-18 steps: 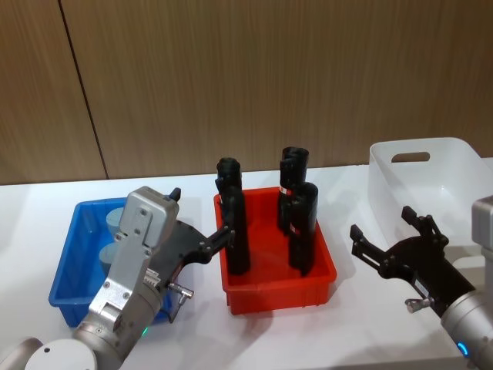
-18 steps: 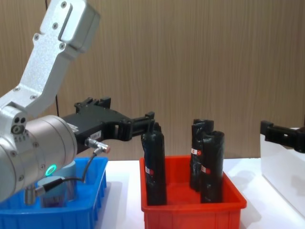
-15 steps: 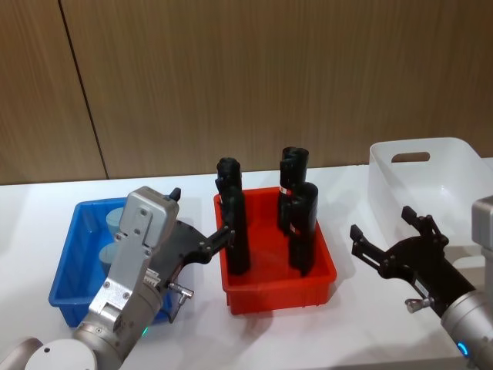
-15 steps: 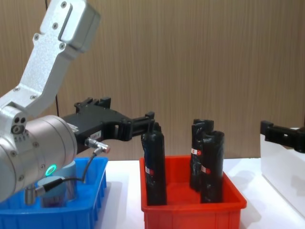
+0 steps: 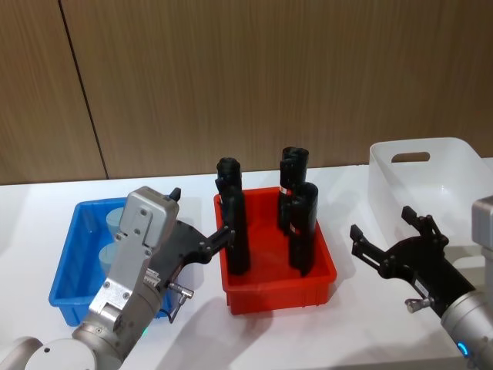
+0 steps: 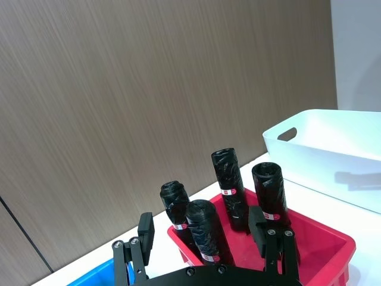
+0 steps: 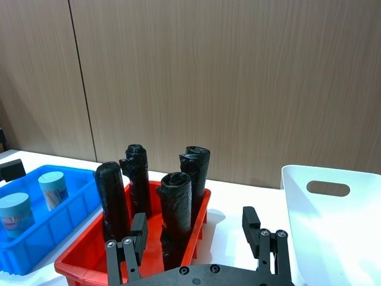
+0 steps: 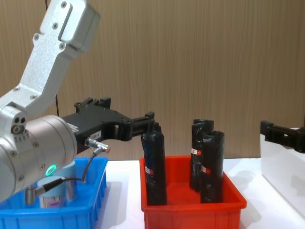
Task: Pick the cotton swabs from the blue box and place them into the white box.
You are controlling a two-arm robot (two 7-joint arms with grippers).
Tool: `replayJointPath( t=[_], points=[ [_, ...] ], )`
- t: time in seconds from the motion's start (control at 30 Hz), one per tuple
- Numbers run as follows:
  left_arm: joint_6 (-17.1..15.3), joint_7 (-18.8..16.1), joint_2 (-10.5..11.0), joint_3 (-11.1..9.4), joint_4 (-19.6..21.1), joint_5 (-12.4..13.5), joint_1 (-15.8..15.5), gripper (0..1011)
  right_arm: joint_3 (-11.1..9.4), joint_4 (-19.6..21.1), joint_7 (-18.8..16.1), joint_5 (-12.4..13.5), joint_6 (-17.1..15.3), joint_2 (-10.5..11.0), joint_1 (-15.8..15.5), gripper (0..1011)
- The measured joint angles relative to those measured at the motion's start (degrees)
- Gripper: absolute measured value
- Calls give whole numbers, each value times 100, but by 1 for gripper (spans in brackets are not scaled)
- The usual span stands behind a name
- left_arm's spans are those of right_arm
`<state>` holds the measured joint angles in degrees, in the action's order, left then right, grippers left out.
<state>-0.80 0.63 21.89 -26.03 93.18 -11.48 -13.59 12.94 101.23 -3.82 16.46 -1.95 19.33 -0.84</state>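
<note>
Head view, two cotton swabs (image 5: 114,221) upright inside blue box (image 5: 68,254), left gripper (image 5: 199,213) raised between blue box and red bin (image 5: 277,294), fingers apart, empty, right gripper (image 5: 383,225) likewise spread, near white box (image 5: 385,182).

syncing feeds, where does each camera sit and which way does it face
Head view: high, looking down on the table; left gripper by the blue box, right gripper by the white box.
Chest view: low, looking across at the red bin; left arm large at left.
Left wrist view: behind the left gripper's open fingers, facing black rolls and white box.
Right wrist view: behind the right gripper's open fingers, facing the red bin and cotton swabs.
Both wrist views share the red bin.
</note>
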Motion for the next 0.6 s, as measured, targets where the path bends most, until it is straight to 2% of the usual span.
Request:
replayJointPath(
  t=[0.6],
  points=[
    [0, 0, 0, 0, 0, 0, 0, 1003, 0, 0, 0, 0, 0, 0, 0, 1002]
  ],
)
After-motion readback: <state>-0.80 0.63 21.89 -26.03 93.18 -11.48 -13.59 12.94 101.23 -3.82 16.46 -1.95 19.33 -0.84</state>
